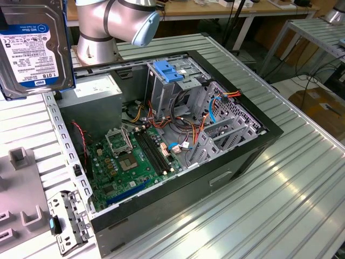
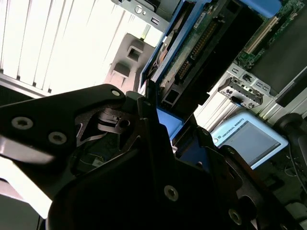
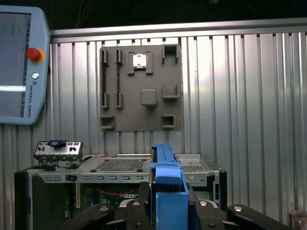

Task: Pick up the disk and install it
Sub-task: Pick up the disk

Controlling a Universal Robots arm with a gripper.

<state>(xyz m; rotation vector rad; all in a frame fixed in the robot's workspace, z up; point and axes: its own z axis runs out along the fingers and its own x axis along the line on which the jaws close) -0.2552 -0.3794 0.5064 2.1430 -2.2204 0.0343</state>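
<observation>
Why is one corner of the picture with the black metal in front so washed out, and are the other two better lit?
In the second wrist view the ribbed table is blown out to white while the gripper holding the disk is near-black; glare streaks the table at the exterior view's right; the first wrist view is evenly lit.
</observation>
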